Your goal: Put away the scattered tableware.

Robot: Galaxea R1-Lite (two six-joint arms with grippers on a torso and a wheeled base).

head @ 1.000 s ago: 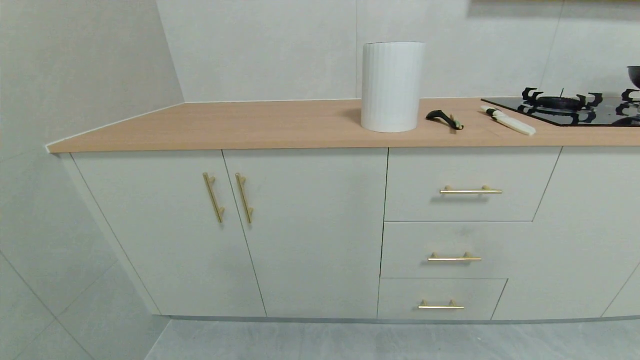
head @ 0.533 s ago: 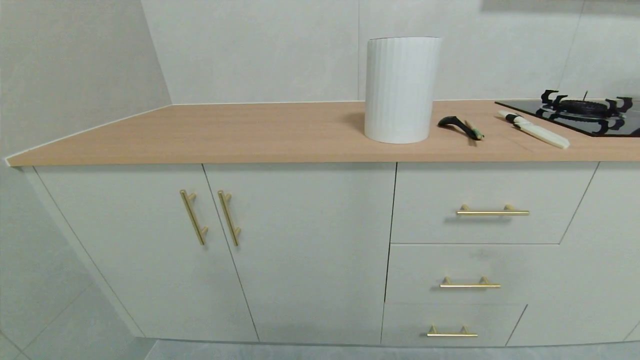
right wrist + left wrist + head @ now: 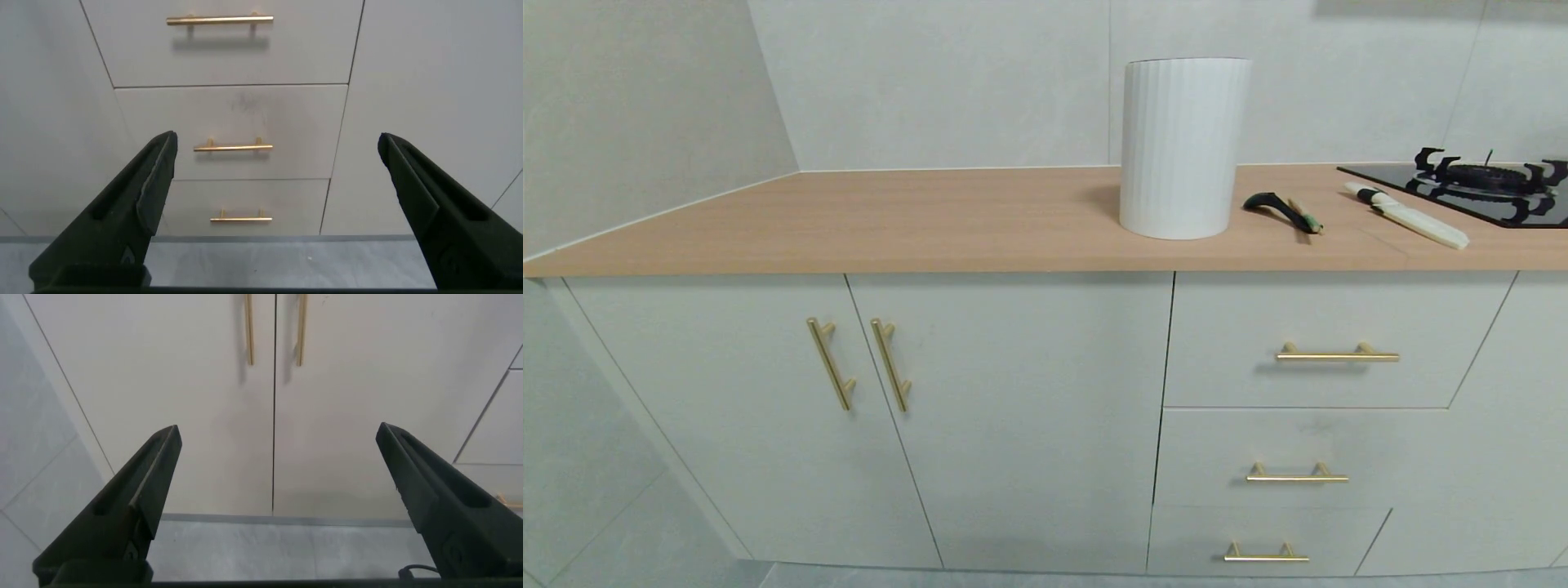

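At the right of the head view, a black-handled peeler [image 3: 1282, 209] and a cream-coloured knife [image 3: 1409, 216] lie loose on the light wooden countertop [image 3: 890, 220], beside a tall white ribbed canister [image 3: 1183, 147], probably their holder. The left gripper [image 3: 278, 510] and right gripper [image 3: 278, 216] hang low with fingers spread wide, empty, seemingly ready to grasp, facing pale cabinet doors [image 3: 343, 416] and brass-handled drawers [image 3: 233, 114]. A black glass hob [image 3: 1494, 204] crowds the knife.

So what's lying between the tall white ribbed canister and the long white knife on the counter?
A curved black-handled utensil, on the wooden countertop, touching neither; the head view shows it.
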